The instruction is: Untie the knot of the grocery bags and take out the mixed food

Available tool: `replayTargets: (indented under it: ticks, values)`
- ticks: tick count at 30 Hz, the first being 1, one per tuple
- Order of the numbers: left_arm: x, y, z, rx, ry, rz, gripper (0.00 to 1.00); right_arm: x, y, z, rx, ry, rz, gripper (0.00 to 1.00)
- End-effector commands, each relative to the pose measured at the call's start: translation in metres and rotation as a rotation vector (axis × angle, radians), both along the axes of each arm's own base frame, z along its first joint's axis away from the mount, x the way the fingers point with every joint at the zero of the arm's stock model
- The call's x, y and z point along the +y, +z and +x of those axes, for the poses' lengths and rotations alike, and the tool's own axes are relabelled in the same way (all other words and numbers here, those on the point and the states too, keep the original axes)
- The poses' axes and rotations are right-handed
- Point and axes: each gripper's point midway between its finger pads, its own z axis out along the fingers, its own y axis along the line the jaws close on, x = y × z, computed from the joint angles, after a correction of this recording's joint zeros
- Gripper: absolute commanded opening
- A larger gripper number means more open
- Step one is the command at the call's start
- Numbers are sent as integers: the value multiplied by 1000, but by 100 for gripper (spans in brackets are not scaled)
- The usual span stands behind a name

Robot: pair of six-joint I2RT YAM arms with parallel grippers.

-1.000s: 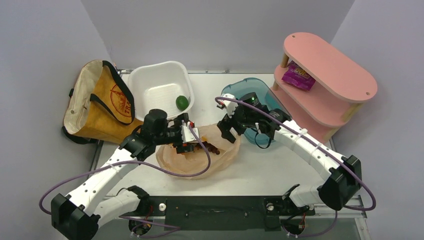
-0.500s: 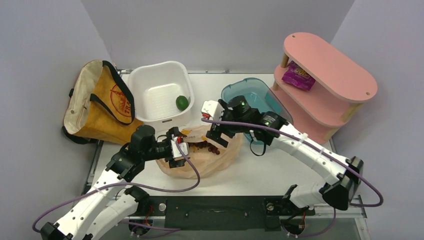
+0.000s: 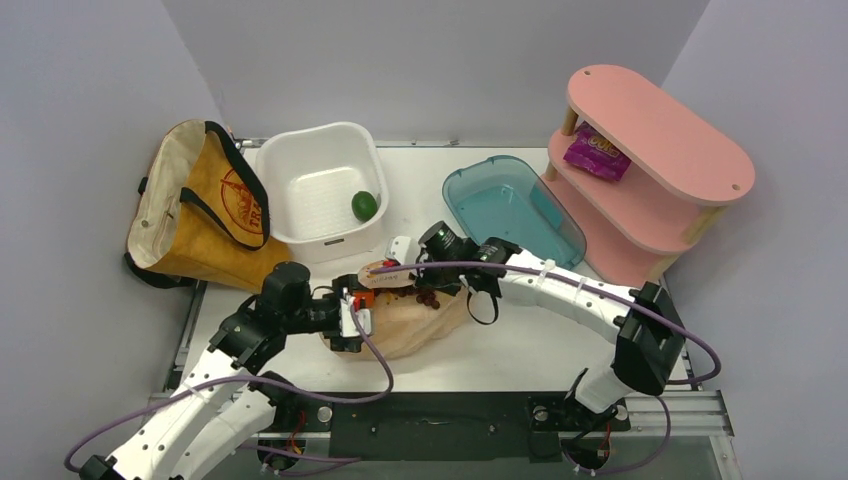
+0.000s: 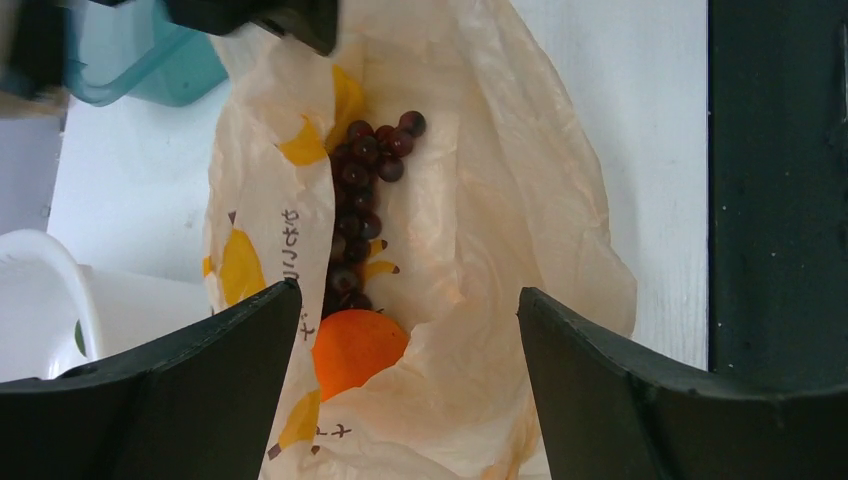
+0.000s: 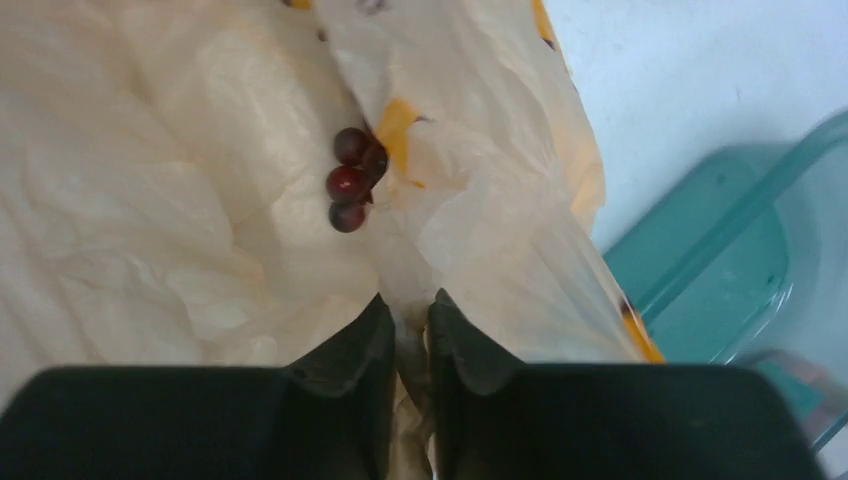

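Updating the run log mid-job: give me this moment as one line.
right fingers: shut on peach bag film | left fingers: open above bag | bag holds: orange, grapes | white tub: green fruit

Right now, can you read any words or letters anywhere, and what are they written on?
"TRA": maybe the start of the round red logo on the canvas tote; the rest is too small to read.
Dark printed characters, lying sideways, on the plastic bag: I cannot read them.
Yellow lettering on the purple packet on the pink shelf: too blurred to read.
Nothing else shows any writing.
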Motion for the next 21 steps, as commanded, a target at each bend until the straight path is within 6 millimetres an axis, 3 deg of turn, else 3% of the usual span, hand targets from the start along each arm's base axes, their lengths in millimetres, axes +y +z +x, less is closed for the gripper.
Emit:
replayTargets:
  ticks: [1, 5, 9, 10, 14, 16, 18, 20, 21]
  values:
    - [-7, -9, 3, -52, -90, 42, 77, 2, 40, 40, -24, -171, 163, 0]
    - [-21, -1, 27, -102, -70, 60, 77, 8, 56, 38, 168, -197, 334, 0]
    - [-38, 9, 48, -94, -40, 61, 83, 12, 57, 28, 246, -167, 378, 0]
    - [-41, 0, 48, -64, -57, 89, 83, 13, 56, 27, 255, -162, 381, 0]
    - [-55, -6, 63, -61, -41, 103, 86, 20, 62, 21, 290, -130, 413, 0]
    - [-61, -5, 70, -47, -22, 72, 79, 22, 63, 20, 294, -123, 419, 0]
    - [-66, -6, 75, -51, -16, 49, 65, 21, 62, 20, 301, -121, 420, 0]
    - [-68, -13, 82, -57, -1, 48, 49, 21, 62, 20, 307, -120, 422, 0]
    - [-67, -23, 84, -45, 10, 68, 47, 21, 61, 20, 311, -124, 423, 0]
